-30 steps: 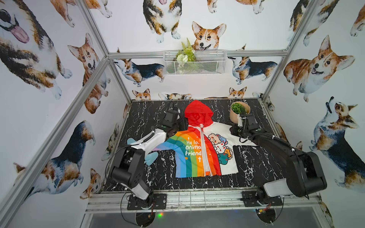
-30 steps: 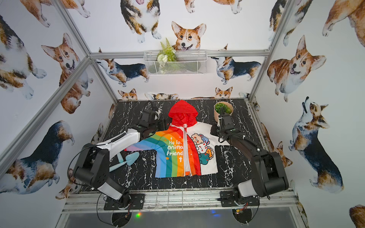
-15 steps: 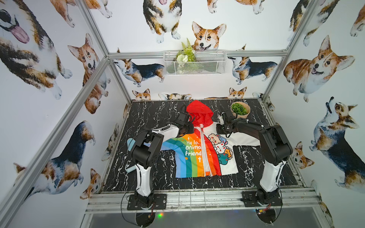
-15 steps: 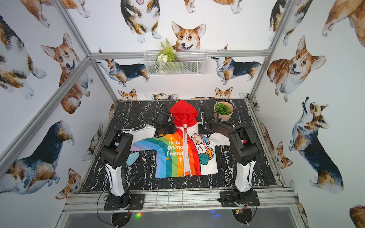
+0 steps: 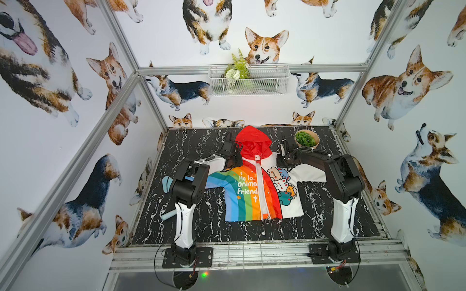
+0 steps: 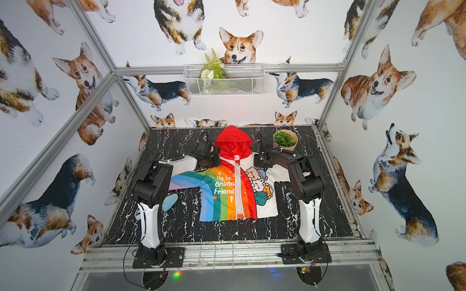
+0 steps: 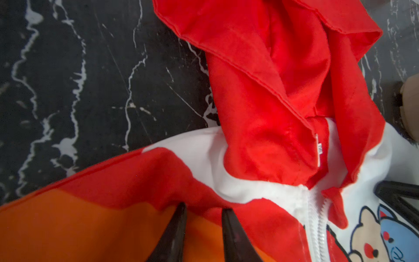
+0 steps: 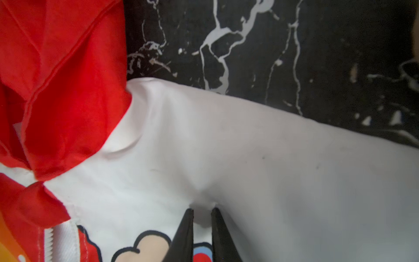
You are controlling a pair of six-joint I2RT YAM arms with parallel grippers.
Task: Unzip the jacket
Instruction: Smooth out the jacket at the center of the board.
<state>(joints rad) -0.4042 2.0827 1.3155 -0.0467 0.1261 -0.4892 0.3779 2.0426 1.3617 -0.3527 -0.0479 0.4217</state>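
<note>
1. Jacket (image 5: pixel 242 191) first: your small thin child's jacket, rainbow stripes on one half and white with cartoon animals on the other, lies flat with its front up in the middle of the black table with white marble lines (image 5: pixel 201 141).
2. Its red hood (image 5: pixel 252 141) points to the far wall, and its sleeves stretch out to both sides.
3. Its white zip (image 5: pixel 261 191) runs down the middle and looks undone from the neck to the bottom edge.
4. Your left gripper (image 7: pixel 203 208) is on the rainbow shoulder, just beside the hood. Its two dark fingers (image 7: pixel 175 231) are nearly together, with a small fold of red and orange cloth pinched between them.
5. Your right gripper (image 8: pixel 202 209) is on the white shoulder, on the other side of the hood. Its fingers (image 8: pixel 220 231) are nearly together too, with a little bump of white cloth squeezed between them.
6. A round tan pot with a green plant (image 5: pixel 307 138) stands near the right gripper, by the far edge of the table.
</note>
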